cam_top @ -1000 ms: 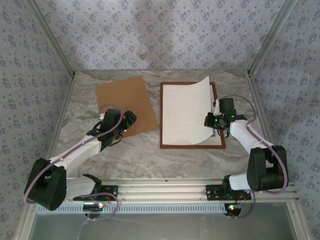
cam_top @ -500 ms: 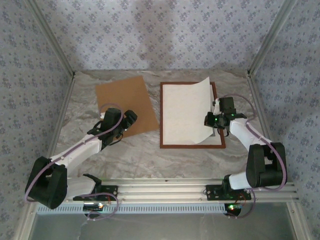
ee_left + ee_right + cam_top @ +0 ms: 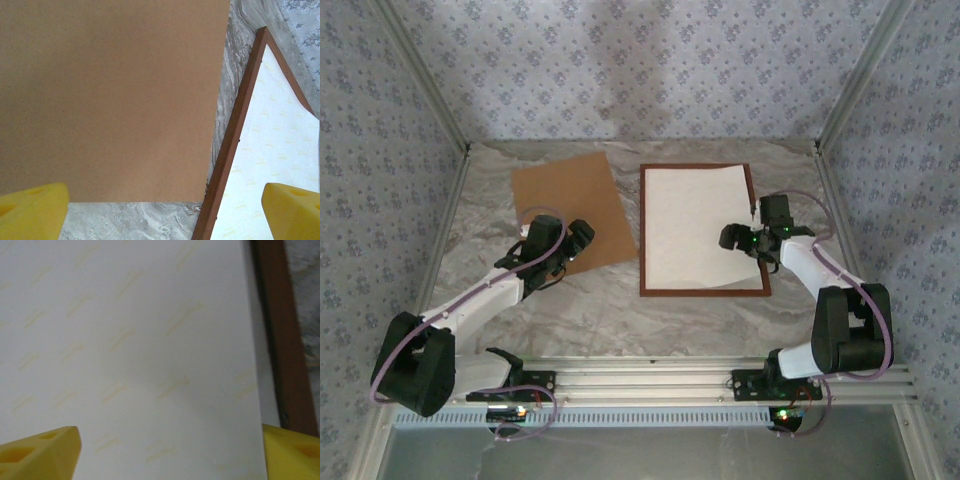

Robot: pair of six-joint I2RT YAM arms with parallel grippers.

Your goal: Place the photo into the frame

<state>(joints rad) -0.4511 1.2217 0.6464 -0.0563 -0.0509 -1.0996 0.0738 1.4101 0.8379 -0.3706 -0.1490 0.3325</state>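
Plainly we see photo [image 3: 695, 225] flat, pale back up, inside frame [image 3: 700, 294]. Right gripper [image 3: 728, 238] above its right part, fingers spread wide, empty. We note marbled table [image 3: 490, 250], open strip between frame and brown backing board [image 3: 570, 205]. Left gripper [image 3: 578, 238] over board's near edge, spread wide, empty. Patterned walls [image 3: 640, 70] close three sides. Open table before frame too.

Three walls [image 3: 640, 70] box the setup in, far, left and right, all done in pale wallpaper with a small blue flower print. Silver metal posts [image 3: 430, 85] run up the two far corners. The tabletop [image 3: 610, 315] has a grey marble-look cover, kinda wrinkled toward the far edge. A slotted aluminium rail [image 3: 650, 372] runs along the near edge. The lighting's soft and pretty even.
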